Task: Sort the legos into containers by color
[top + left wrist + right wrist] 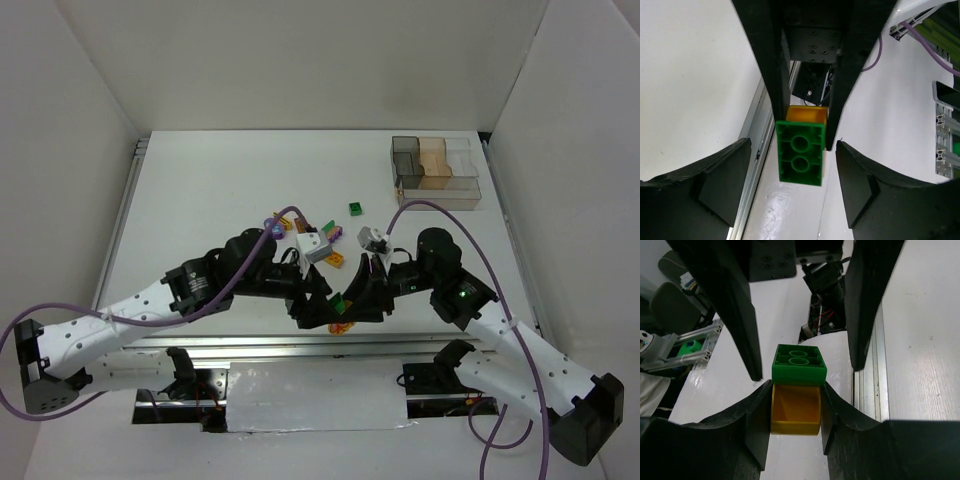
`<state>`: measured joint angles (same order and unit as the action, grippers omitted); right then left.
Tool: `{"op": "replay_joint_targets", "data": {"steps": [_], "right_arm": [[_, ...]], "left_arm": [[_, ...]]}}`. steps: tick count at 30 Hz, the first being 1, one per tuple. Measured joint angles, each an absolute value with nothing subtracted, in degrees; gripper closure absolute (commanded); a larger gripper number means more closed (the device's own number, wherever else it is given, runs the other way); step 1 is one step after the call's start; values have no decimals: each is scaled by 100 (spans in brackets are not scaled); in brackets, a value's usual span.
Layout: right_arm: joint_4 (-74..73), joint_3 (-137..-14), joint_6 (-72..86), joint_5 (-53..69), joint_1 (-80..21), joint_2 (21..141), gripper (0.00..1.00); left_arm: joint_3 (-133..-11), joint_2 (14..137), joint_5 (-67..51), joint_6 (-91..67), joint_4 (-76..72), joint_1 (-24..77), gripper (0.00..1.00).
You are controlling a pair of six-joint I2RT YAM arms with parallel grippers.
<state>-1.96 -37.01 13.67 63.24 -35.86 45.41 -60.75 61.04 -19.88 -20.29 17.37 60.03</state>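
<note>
A green lego [799,362] is stuck to a yellow-orange lego [795,410]. My right gripper [795,407] is shut on the yellow-orange one, near the table's front edge. My left gripper [792,172] is open, its pads [722,185] on either side of the green lego [801,152] without touching it. In the top view the two grippers meet at the front centre, left gripper [322,305] facing right gripper [355,300], with the green lego [340,303] between them. Loose legos lie mid-table: a green one [355,208], a purple one [272,225], a yellow-orange one [336,260]. The clear divided container [435,170] stands at the back right.
An aluminium rail [300,345] runs along the table's front edge, just below the grippers. White walls close in the table at the left, back and right. Purple cables [470,230] arch over both arms.
</note>
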Motion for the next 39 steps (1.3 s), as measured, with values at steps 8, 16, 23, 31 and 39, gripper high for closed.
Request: {"op": "replay_joint_targets", "data": {"steps": [8, 16, 23, 31, 39], "right_arm": [[-432, -3726, 1170, 6211, -3586, 4545, 100], [-733, -3798, 958, 6141, -3627, 4578, 100], [-829, -3798, 886, 6125, -3640, 4515, 100], [-836, -3844, 838, 6215, -3640, 4427, 100], [-840, -3933, 797, 6237, -3640, 4434, 100]], "left_arm": [[-6176, 6455, -2121, -2182, 1848, 6014, 36], [-6265, 6453, -2134, -2268, 1848, 5924, 31], [-6270, 6453, -2412, -2276, 1822, 5745, 37], [-6235, 6436, -2923, -2290, 1570, 5719, 25], [-6235, 6458, -3098, -2290, 1498, 5719, 34]]}}
